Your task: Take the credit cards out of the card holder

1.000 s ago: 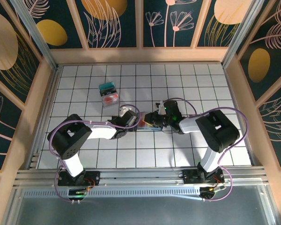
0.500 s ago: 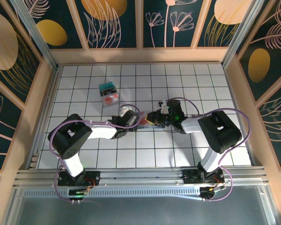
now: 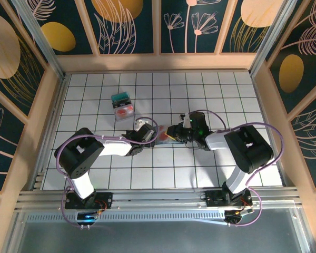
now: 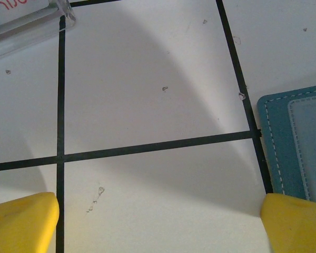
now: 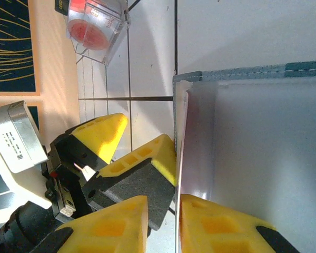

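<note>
Top external: found tiled table (image 3: pixel 226 95) with both arms meeting mid-table, card holder (image 3: pixel 166 136) between them, well apart from card pile (image 3: pixel 122 105). Saw left gripper (image 3: pixel 151 137) spread wide, empty, just beside the holder. Saw right gripper (image 5: pixel 164 211) narrowed onto a thin upright edge of the holder; flap or card, couldn't tell. Judged holder soft, floppy, light: pin one panel, pull credit cards by an exposed edge. Judged cards stiff, slick, likely to slip. Versus a second earlier: noted right arm backed off slightly, left unmoved, jaw widths unchanged.
</note>
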Robot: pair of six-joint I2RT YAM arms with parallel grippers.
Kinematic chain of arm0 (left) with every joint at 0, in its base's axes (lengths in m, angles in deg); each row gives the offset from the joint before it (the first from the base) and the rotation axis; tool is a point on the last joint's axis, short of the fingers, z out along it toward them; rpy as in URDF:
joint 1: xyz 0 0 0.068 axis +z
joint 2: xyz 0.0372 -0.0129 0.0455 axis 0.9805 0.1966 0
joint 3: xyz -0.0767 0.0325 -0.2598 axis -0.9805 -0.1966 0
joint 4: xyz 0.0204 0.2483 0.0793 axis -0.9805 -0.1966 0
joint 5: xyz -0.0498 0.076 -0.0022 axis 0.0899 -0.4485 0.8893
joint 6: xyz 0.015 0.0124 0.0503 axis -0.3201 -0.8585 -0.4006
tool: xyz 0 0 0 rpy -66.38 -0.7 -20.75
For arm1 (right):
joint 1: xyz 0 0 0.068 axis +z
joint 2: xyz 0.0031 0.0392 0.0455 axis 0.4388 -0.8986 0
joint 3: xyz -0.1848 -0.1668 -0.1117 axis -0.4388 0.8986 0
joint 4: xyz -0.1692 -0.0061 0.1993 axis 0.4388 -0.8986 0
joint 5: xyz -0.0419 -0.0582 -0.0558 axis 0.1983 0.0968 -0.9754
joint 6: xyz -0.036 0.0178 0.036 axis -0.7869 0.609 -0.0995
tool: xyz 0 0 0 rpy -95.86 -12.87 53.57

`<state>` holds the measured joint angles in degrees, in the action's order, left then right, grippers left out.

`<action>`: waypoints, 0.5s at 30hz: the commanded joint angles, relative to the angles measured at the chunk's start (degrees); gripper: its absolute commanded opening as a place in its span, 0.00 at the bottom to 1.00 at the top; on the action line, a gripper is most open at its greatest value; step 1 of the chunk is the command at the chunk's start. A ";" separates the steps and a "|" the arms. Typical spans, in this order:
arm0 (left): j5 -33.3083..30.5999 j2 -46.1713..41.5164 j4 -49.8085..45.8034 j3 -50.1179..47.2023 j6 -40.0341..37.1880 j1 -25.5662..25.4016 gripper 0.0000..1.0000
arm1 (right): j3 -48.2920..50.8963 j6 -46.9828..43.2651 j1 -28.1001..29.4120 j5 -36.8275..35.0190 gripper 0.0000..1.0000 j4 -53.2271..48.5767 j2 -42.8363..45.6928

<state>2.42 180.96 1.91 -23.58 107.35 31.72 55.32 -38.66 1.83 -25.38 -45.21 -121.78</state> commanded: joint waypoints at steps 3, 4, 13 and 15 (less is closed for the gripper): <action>1.02 2.06 -3.95 0.62 -0.06 -0.52 0.99 | 1.19 -0.73 -0.73 0.87 0.23 0.86 1.83; 0.96 2.09 -3.95 0.68 -0.06 -0.52 0.99 | 1.19 -0.69 -0.84 0.85 0.22 0.74 1.84; 0.94 2.24 -4.22 1.13 -0.27 -0.52 0.99 | 1.55 -1.22 -1.74 -0.51 0.08 -1.33 2.20; 0.86 2.11 -4.30 1.12 -0.28 -0.52 0.99 | 1.30 -2.04 -1.78 -1.52 0.05 -3.08 2.61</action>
<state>2.42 181.07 0.95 -23.01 107.33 31.72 56.19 -39.12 0.52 -25.86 -46.59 -121.50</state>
